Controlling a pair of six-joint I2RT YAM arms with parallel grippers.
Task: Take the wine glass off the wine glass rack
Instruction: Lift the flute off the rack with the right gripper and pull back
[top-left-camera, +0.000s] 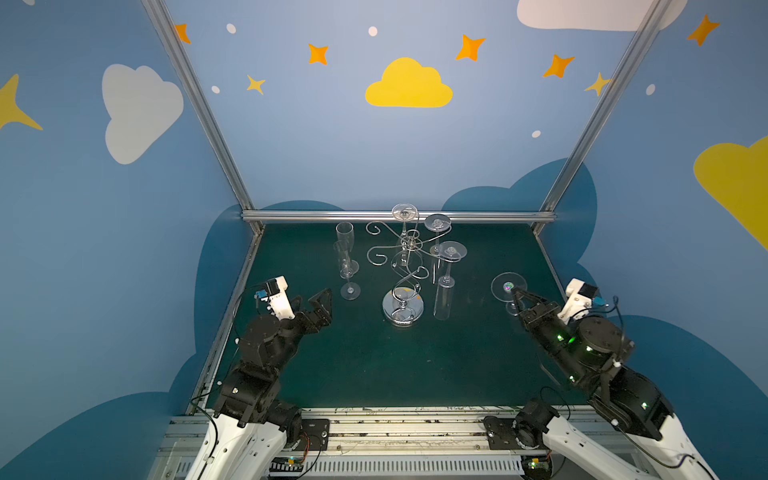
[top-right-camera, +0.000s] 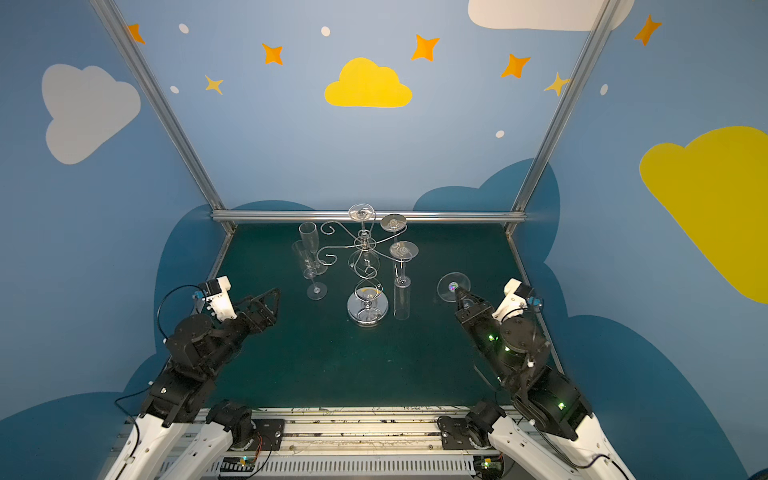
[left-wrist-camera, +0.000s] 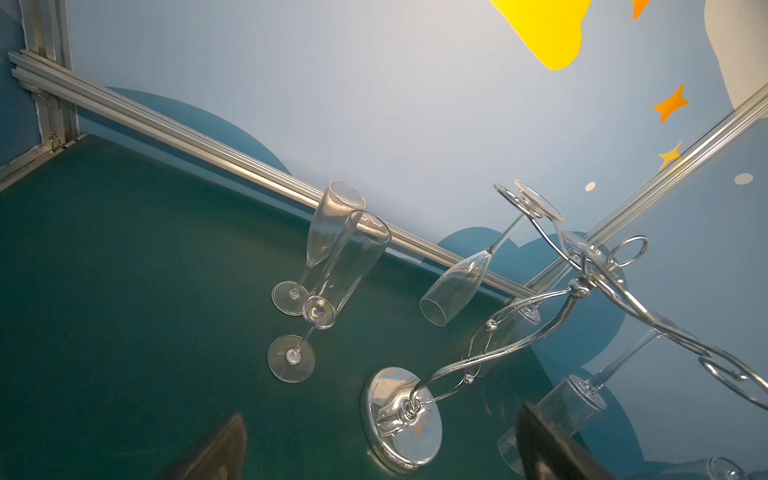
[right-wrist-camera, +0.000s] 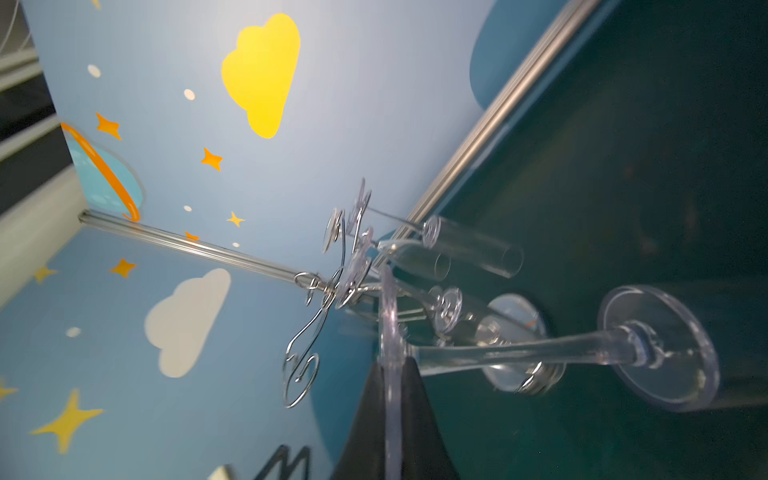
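The chrome wine glass rack (top-left-camera: 402, 266) (top-right-camera: 367, 266) stands mid-table on its round mirror base (left-wrist-camera: 401, 419). Three clear glasses hang upside down from its scroll arms, the nearest one (top-left-camera: 445, 282) on its right side. My right gripper (top-left-camera: 517, 296) (top-right-camera: 459, 296) (right-wrist-camera: 392, 374) is shut on the foot disc of another wine glass (top-left-camera: 505, 284) (top-right-camera: 451, 286) (right-wrist-camera: 519, 351). It holds that glass foot up, clear of the rack, over the right of the table. My left gripper (top-left-camera: 322, 301) (top-right-camera: 266, 301) (left-wrist-camera: 378, 446) is open and empty, left of the rack base.
Two clear flutes (top-left-camera: 345, 237) (top-left-camera: 349, 270) stand upright at the back left of the rack. An aluminium rail (top-left-camera: 324, 216) runs along the back of the green mat (top-left-camera: 374, 365), with frame posts at both back corners.
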